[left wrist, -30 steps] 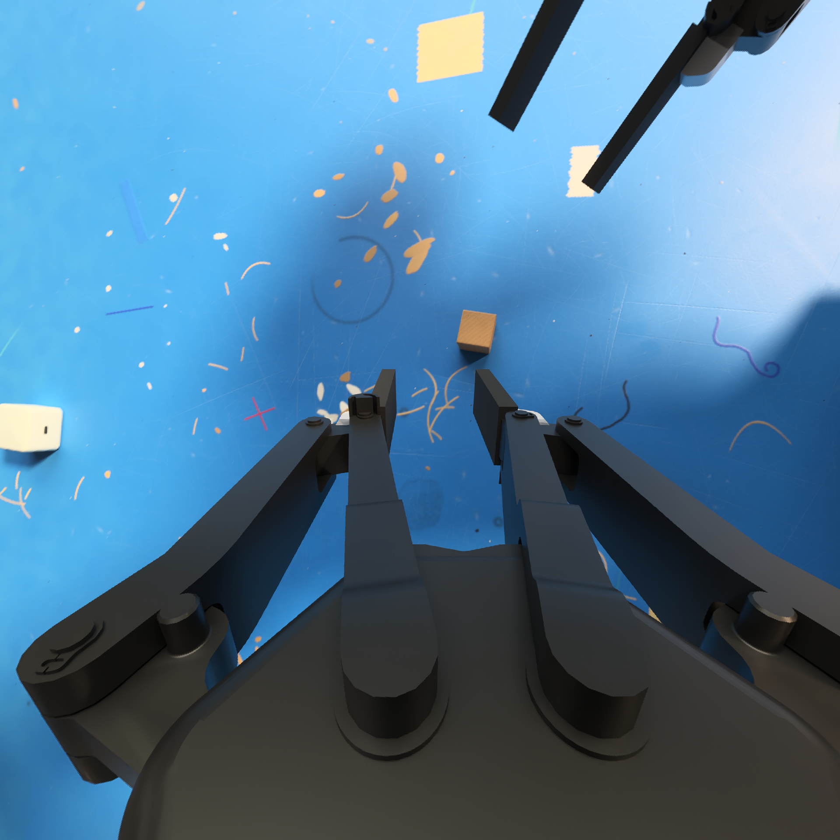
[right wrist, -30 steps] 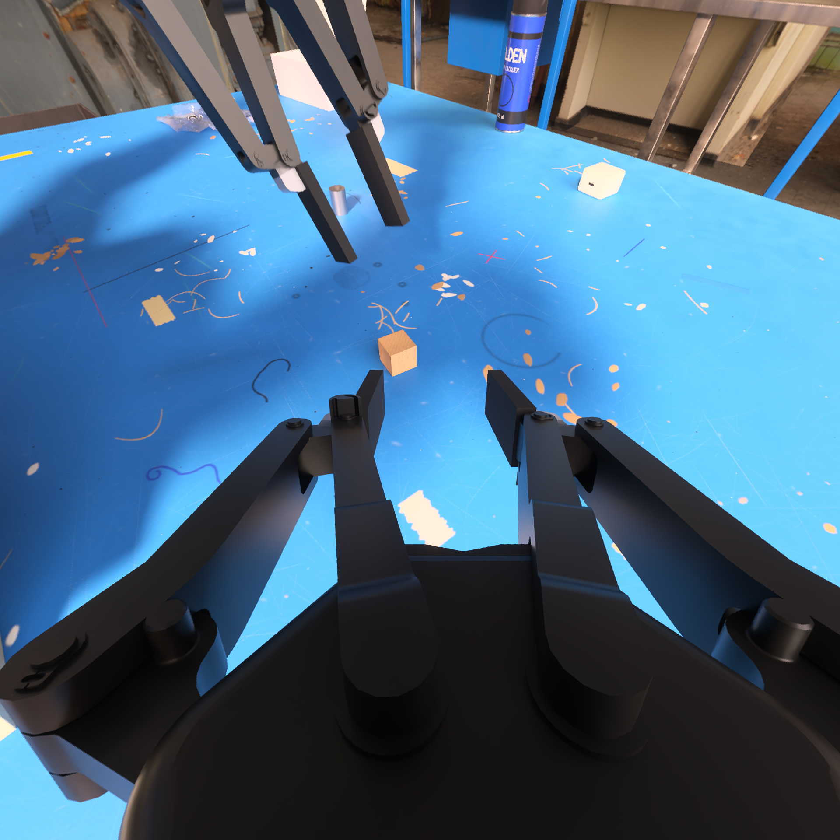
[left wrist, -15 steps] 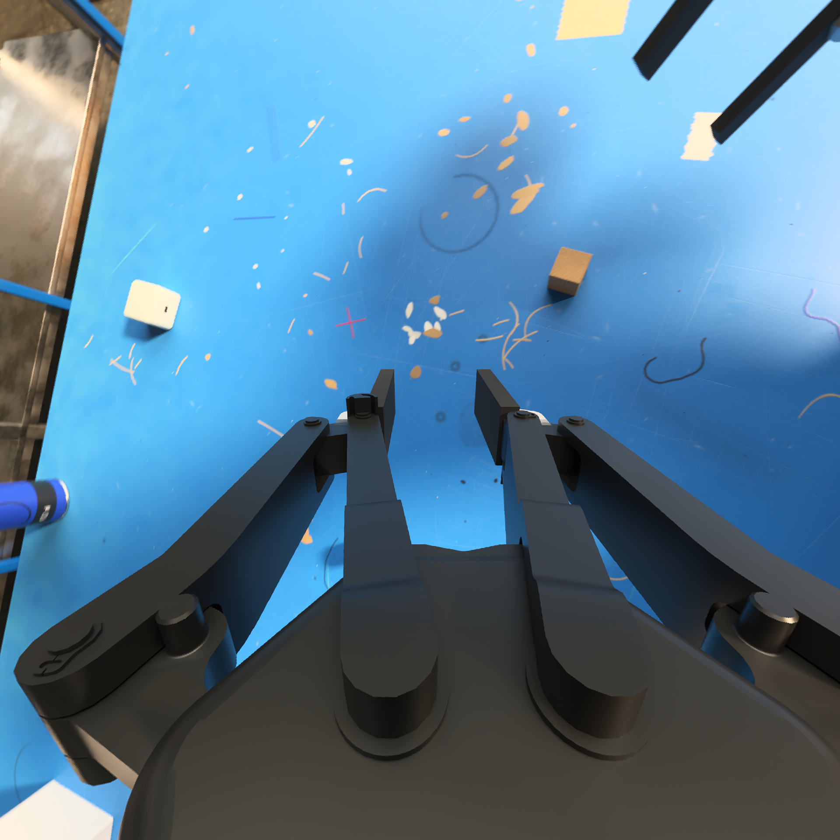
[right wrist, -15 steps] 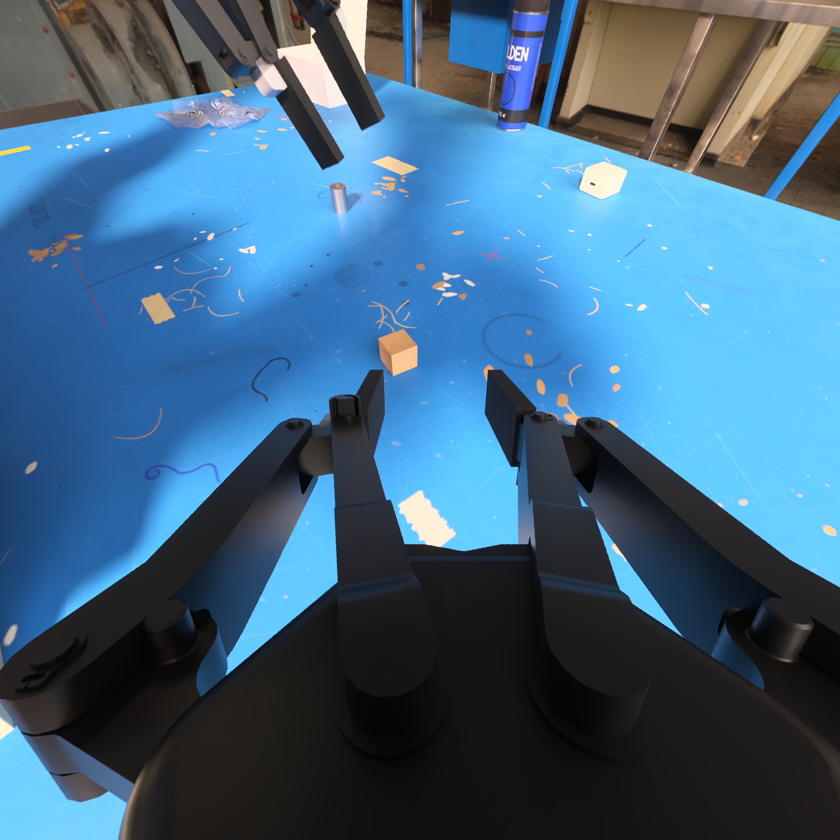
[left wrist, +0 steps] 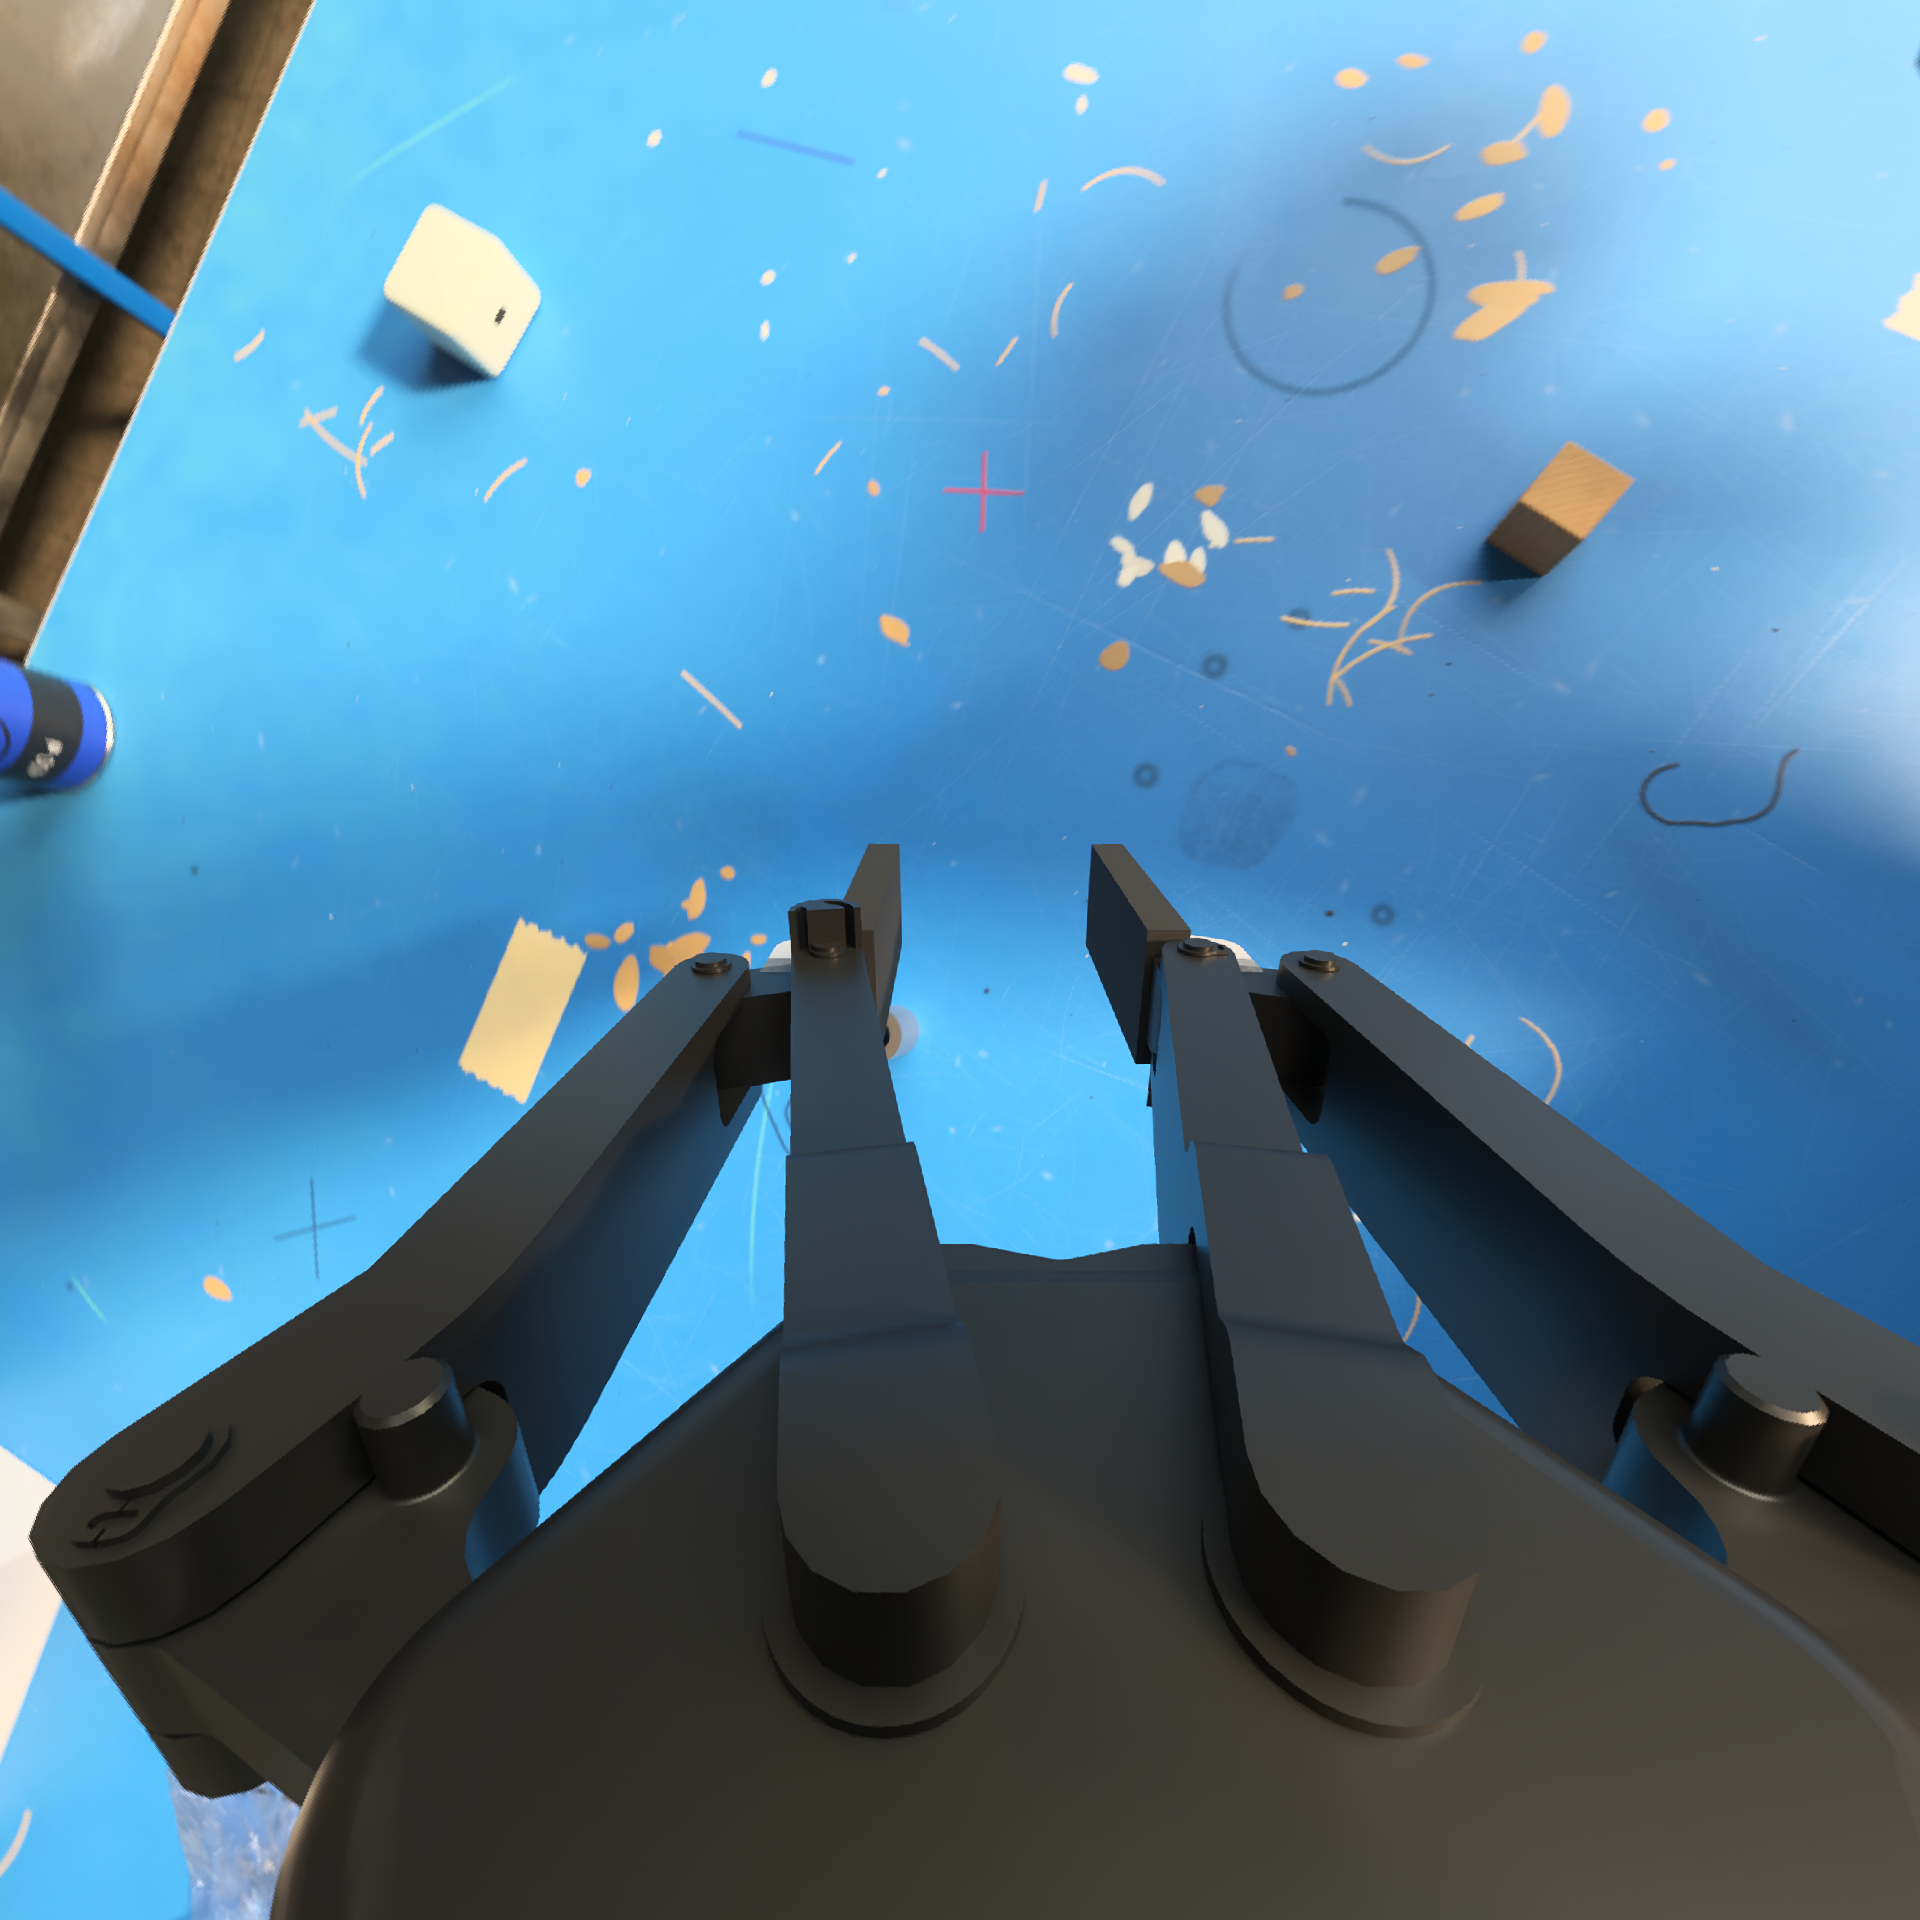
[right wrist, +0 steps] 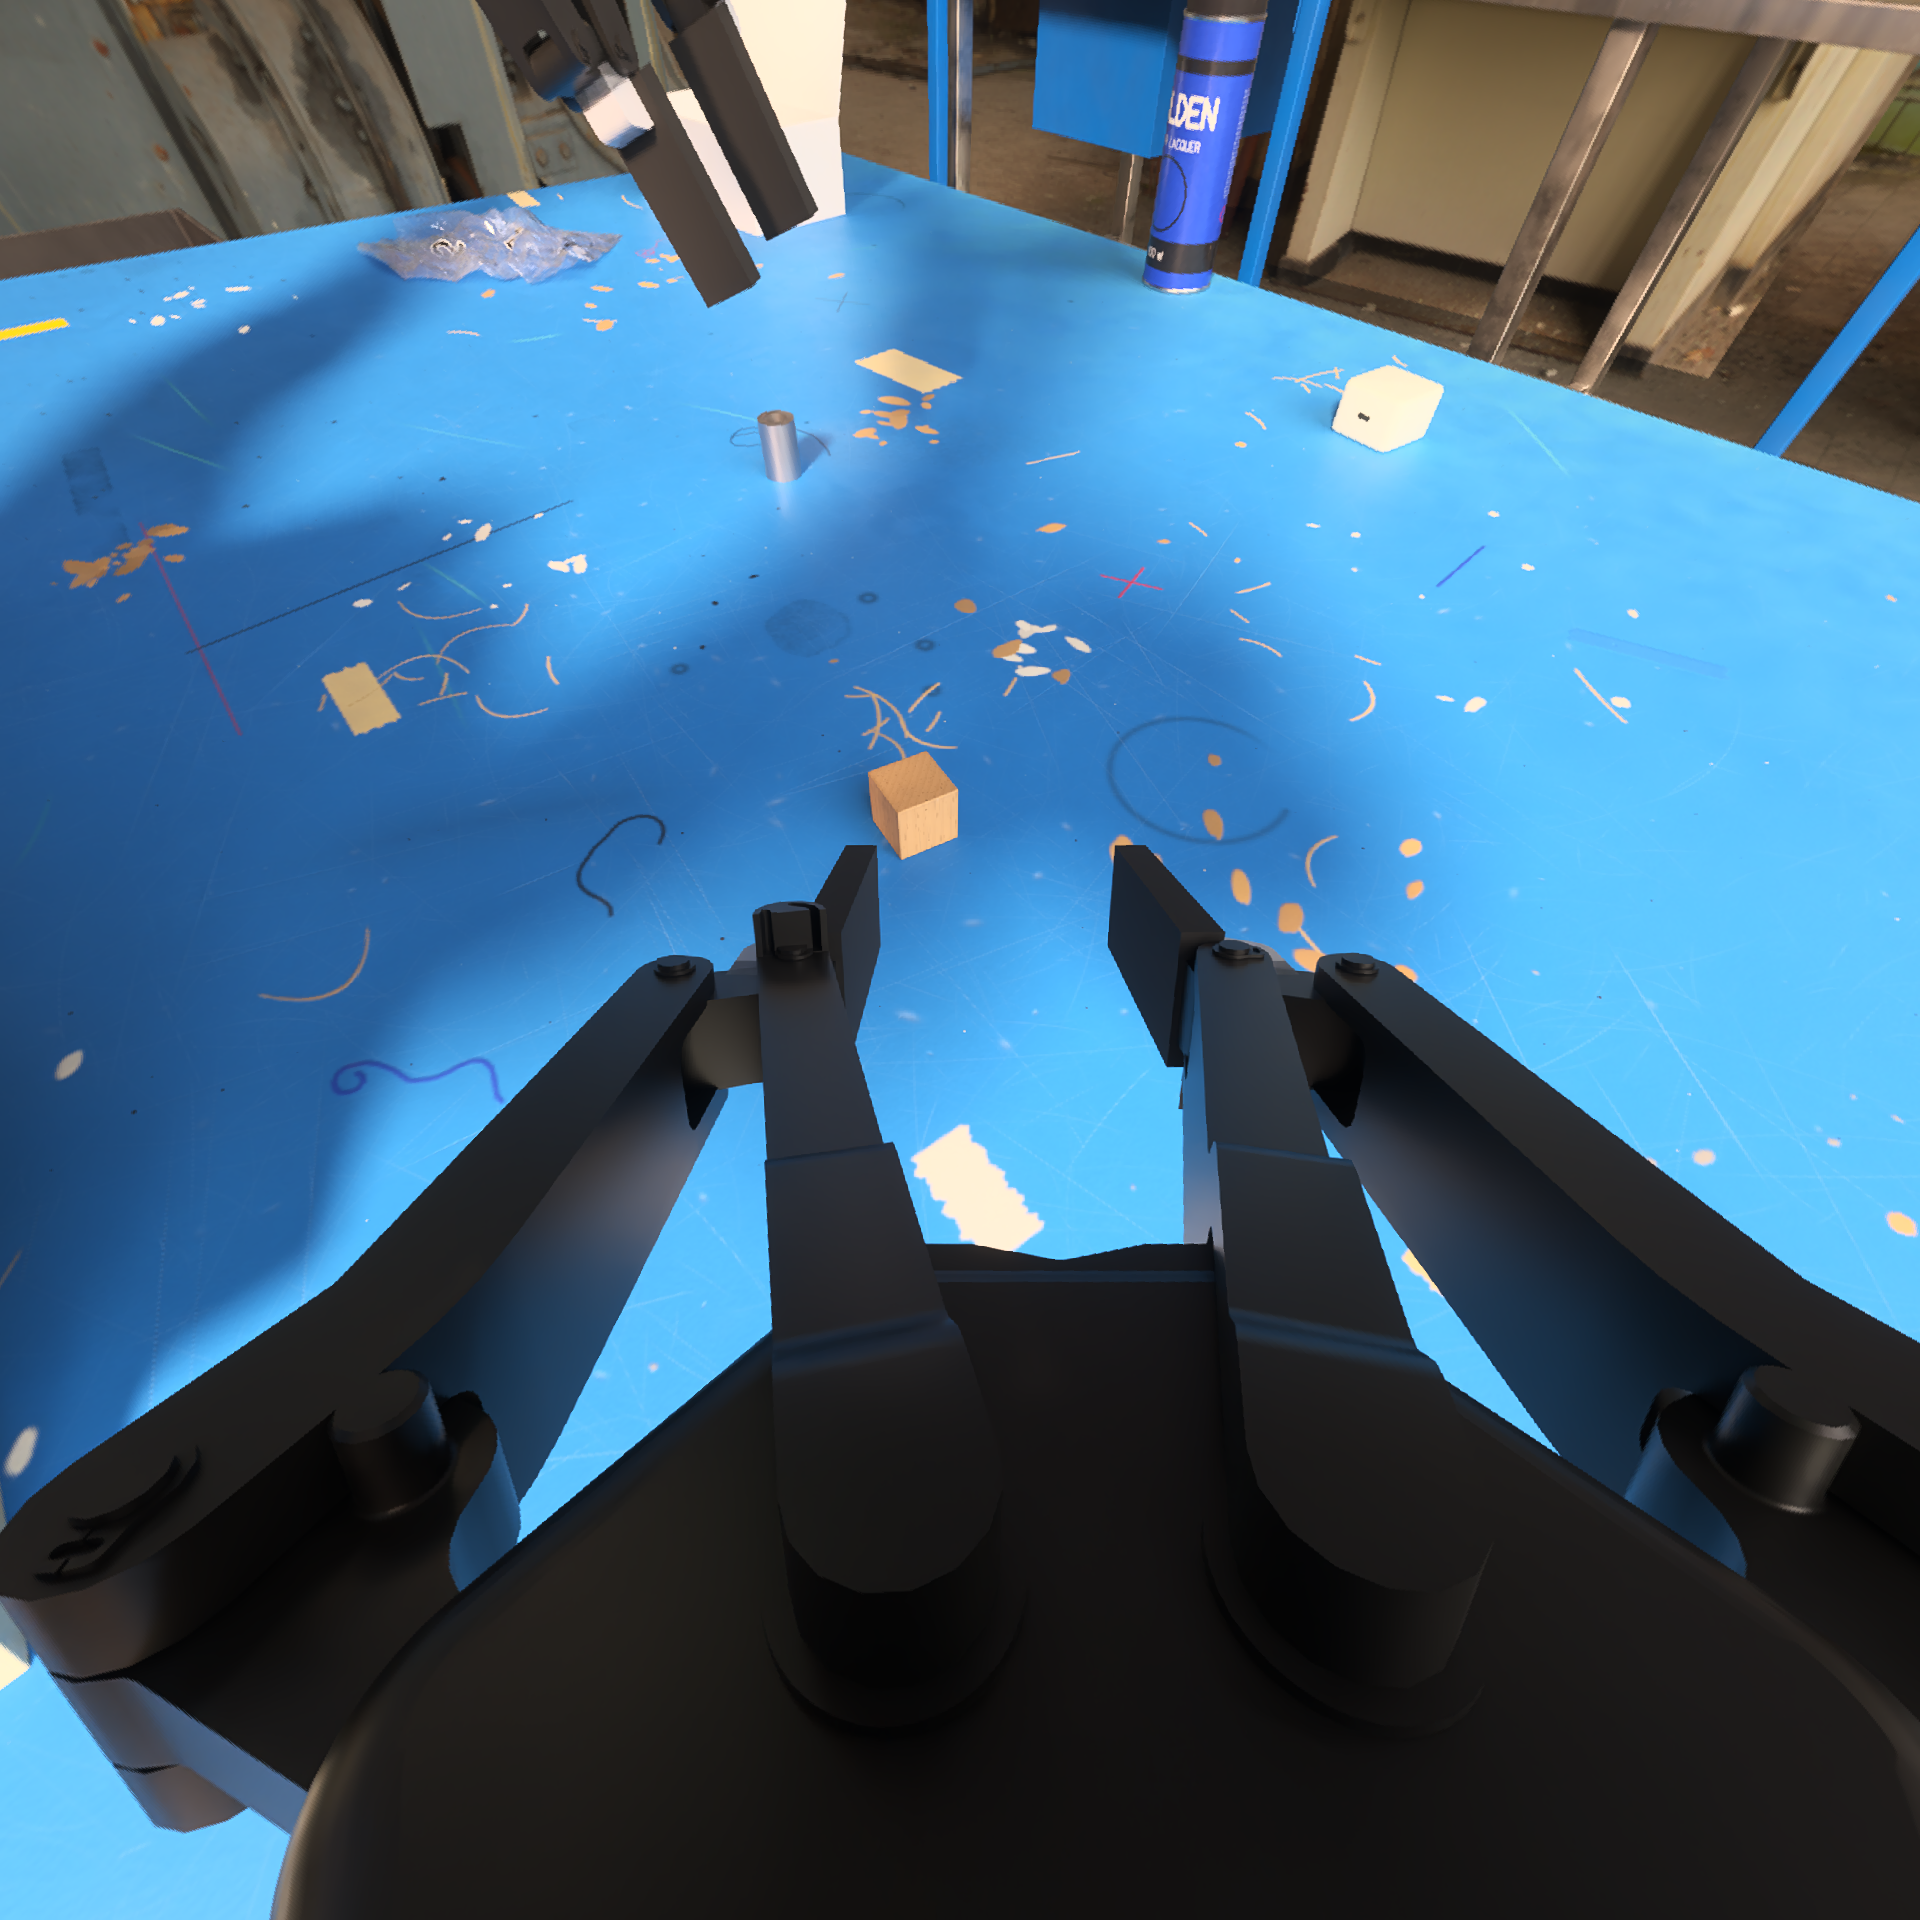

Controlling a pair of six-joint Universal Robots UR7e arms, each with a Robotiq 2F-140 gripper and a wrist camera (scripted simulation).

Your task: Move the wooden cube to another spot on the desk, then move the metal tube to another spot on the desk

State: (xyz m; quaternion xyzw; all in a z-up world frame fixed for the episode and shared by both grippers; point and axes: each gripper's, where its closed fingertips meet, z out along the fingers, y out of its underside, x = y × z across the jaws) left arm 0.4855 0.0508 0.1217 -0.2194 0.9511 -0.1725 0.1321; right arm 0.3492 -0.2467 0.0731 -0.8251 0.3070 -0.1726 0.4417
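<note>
The wooden cube sits on the blue desk, just ahead of my right gripper, which is open and empty above the desk. The cube also shows at the right of the left wrist view. The metal tube stands upright farther back. My left gripper is open and empty, and it hangs high above the far side of the desk, behind the tube. In the left wrist view only a pale round bit beside my left finger may be the tube's top.
A white block lies near the far right edge, also in the left wrist view. A blue spray can stands at the far edge. A crumpled plastic bag and a white box are at the back. Tape pieces lie flat.
My left gripper has pulled away from the cube, up and toward the far side over the tube. The cube has stayed put. The right arm has not moved.
</note>
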